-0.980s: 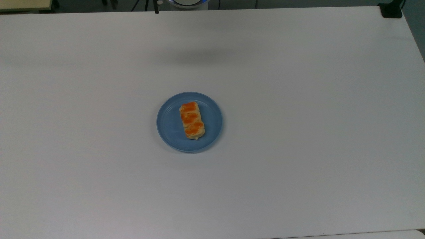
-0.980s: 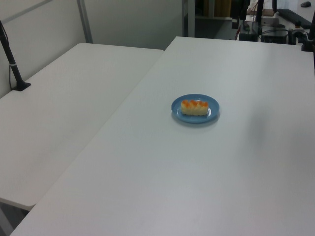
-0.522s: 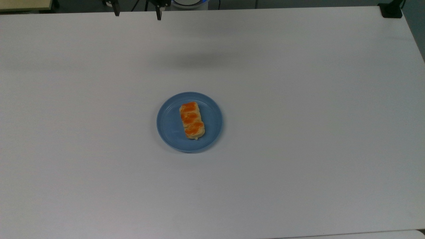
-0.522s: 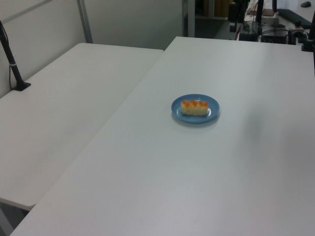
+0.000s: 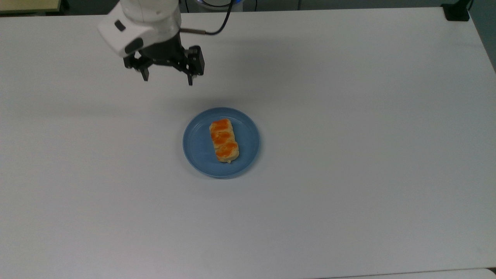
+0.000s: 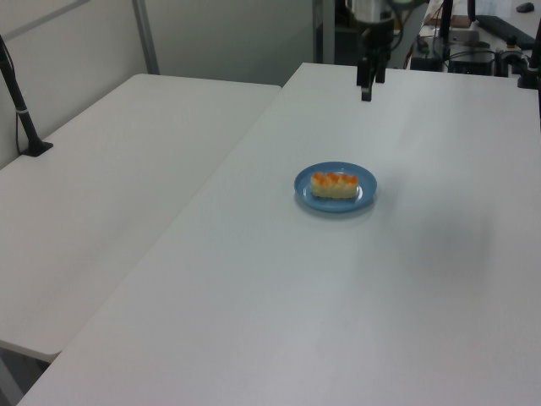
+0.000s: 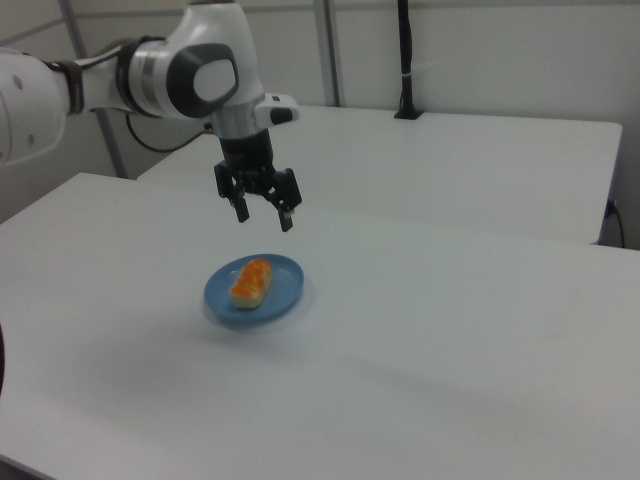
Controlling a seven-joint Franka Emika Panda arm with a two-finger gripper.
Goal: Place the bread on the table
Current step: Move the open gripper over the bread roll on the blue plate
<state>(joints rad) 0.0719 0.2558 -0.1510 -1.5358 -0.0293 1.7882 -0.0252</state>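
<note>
Top view straight down; left view, right view oblique, opposite sides — all share plate (image 5: pixel 201 151).

The bread (image 5: pixel 224 140), a small oblong pale-tan roll with orange glazed twists on top, lies flat on a round blue plate (image 5: pixel 197 147) near the middle of the plain white worktop (image 5: pixel 348 174).

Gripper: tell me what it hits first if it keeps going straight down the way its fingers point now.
Most likely bare table. The gripper hangs open, fingers pointing down, up and to the top view's left of the blue plate and the bread. Nothing lies under it, though depth is hard to judge.
</note>
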